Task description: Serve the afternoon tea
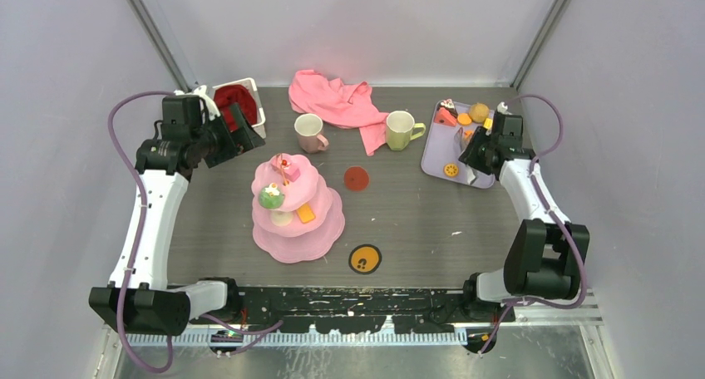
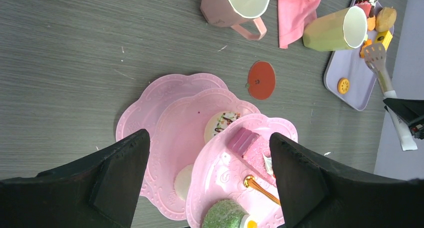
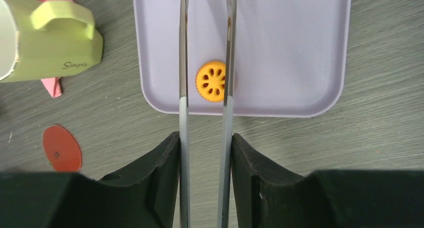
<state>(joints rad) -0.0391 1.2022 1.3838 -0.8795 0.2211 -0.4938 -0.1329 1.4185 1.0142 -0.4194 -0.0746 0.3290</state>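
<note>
Cake stand (image 1: 298,209): pink, three scalloped tiers, toy cakes on them.
Mugs: two behind the stand, one pink mug (image 1: 309,132), one yellow-green mug (image 1: 401,130).
Tray (image 1: 434,149): lilac, right of the stand.
Left gripper (image 2: 208,139): fingers spread wide, empty.
Right gripper (image 3: 205,138): pinching tongs (image 3: 184,63), whose arms flank one orange slice (image 3: 211,81).

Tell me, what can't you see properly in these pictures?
- Tongs: right wrist view, tips cut off by the top edge.
- Green pastry: left wrist view, cut off by the bottom edge.
- Basket: top view, the left arm covers part of it.
- Pastries on the tray: top view, too small to name.
</note>
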